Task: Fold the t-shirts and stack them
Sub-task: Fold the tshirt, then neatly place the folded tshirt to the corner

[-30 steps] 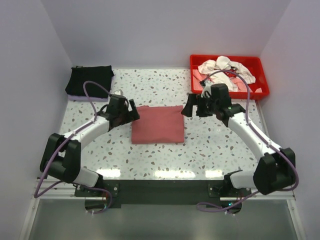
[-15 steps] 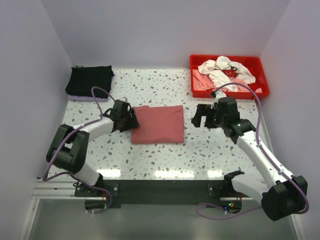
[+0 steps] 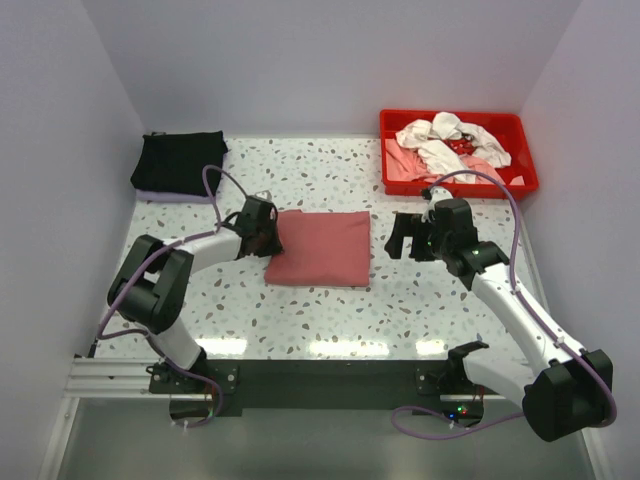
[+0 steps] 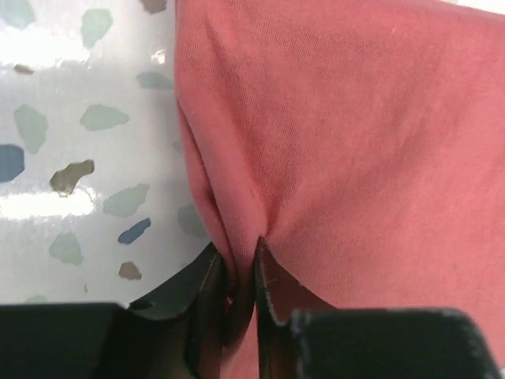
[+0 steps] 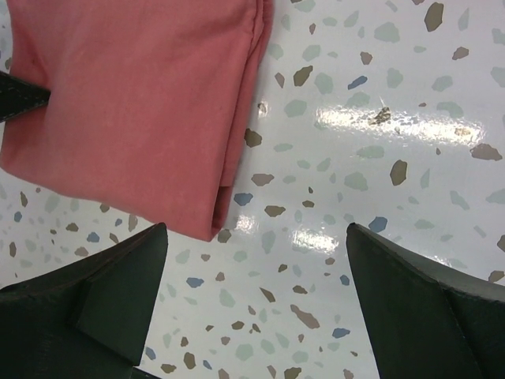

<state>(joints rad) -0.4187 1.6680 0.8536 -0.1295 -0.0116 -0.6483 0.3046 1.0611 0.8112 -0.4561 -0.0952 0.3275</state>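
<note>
The folded brick-red t-shirt (image 3: 320, 248) lies flat on the surface (image 3: 300, 175), and we give all positions relative to it. The left end effector (image 4: 237, 268) is clamped on its left edge, with a ridge of cloth pinched between the fingers. The right end effector (image 5: 254, 237) stands spread wide just off its right edge, holding nothing. The black t-shirt (image 3: 178, 160) lies beyond its far-left corner, and the red tray (image 3: 527, 186) of loose shirts (image 3: 450, 140) lies beyond its far-right. Risk: a one-sided pinch that takes only the upper layers may let the fold open or drag during transfer. Since half a second earlier, the left end effector has advanced onto the edge, skewing it slightly, while the right has barely moved.
</note>
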